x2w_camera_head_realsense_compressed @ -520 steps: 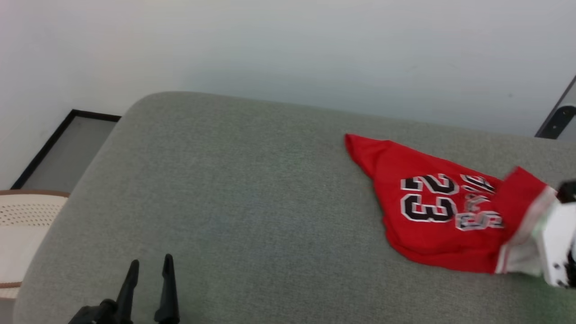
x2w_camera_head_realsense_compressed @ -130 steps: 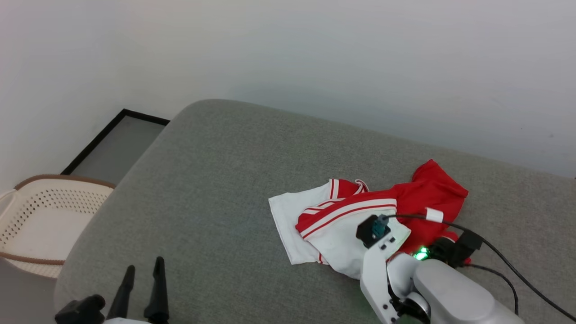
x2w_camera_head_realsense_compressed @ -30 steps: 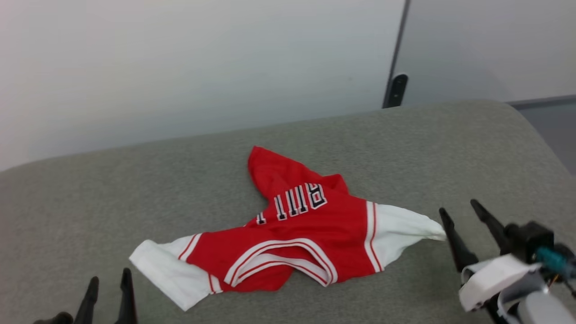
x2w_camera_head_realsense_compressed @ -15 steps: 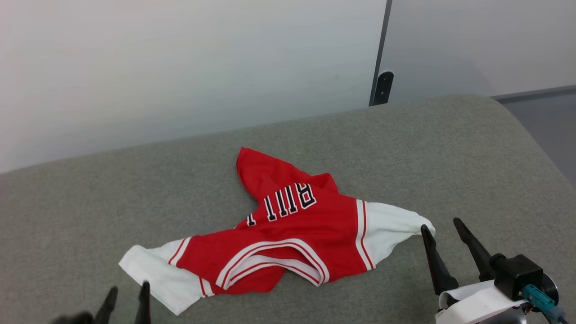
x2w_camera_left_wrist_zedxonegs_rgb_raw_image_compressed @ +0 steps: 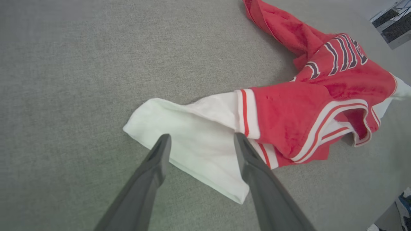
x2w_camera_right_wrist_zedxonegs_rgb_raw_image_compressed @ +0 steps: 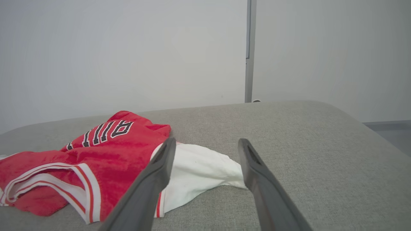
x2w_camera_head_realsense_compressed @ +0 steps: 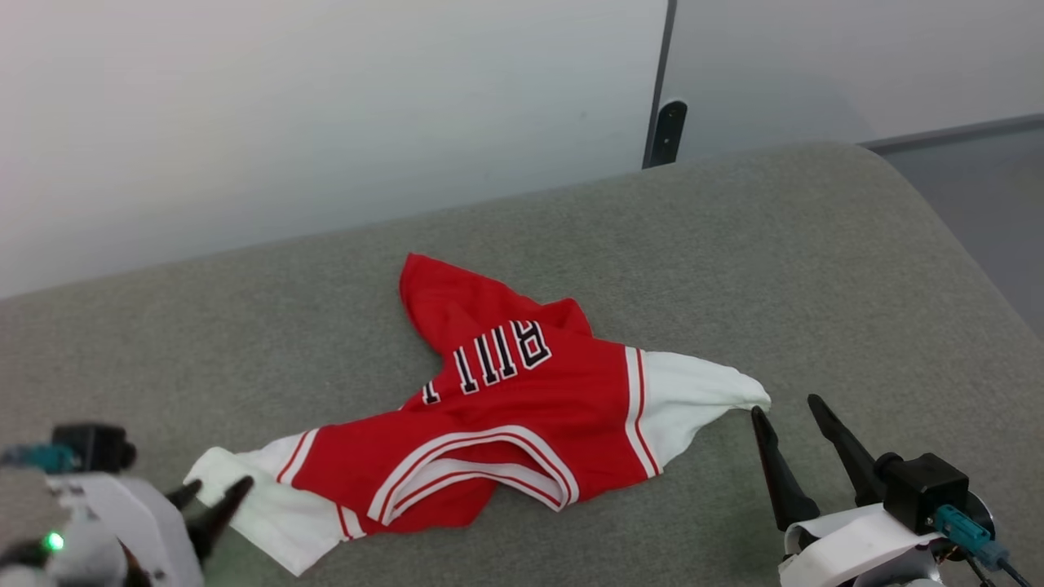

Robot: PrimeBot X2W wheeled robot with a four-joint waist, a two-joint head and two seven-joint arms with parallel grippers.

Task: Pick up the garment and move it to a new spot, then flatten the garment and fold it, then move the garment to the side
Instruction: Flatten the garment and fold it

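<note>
Grey upholstered surface (x2w_camera_head_realsense_compressed: 734, 244), crumpled red-and-white garment (x2w_camera_head_realsense_compressed: 522, 408) on it

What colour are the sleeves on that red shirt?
The sleeves are white, with red-white stripes where they join the shirt. Best seen in the left wrist view.

We see soft, even light in all three views, with no hard glare. The wall (x2w_camera_head_realsense_compressed: 326, 106) is bright and washes toward pinkish white at the head view's left edge. The garment (x2w_camera_head_realsense_compressed: 506, 408) casts only a thin, soft shadow on the couch (x2w_camera_head_realsense_compressed: 816, 269), darkest under its near hem. At the head view's lower left a green lamp (x2w_camera_head_realsense_compressed: 54, 540) glows, and the left gripper (x2w_camera_head_realsense_compressed: 214, 491) beside it is smeared and unsharp. In the left wrist view the red looks oversaturated, the print is soft, and the couch bends at the corners. Both wrist views show their fingers (x2w_camera_left_wrist_zedxonegs_rgb_raw_image_compressed: 154, 166) slightly out of focus, and the grey weave carries a faint green cast.
</note>
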